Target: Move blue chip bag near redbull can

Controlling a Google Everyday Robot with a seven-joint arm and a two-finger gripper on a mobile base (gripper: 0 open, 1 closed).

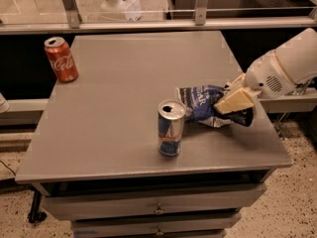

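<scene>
The blue chip bag [202,103], dark navy foil with white lettering, lies on the grey table [124,108] right of centre. The redbull can [171,128] stands upright just left of and in front of the bag, a small gap between them. My gripper [234,101] comes in from the right on a white arm. It sits over the bag's right end, and its cream fingers [237,98] are letting go of that end. The bag's right edge shows below and beside them.
A red Coca-Cola can [61,59] stands at the table's far left edge. The table's right edge is close behind the gripper. Drawers [158,209] sit below the front edge. A glass rail [148,24] runs along the back.
</scene>
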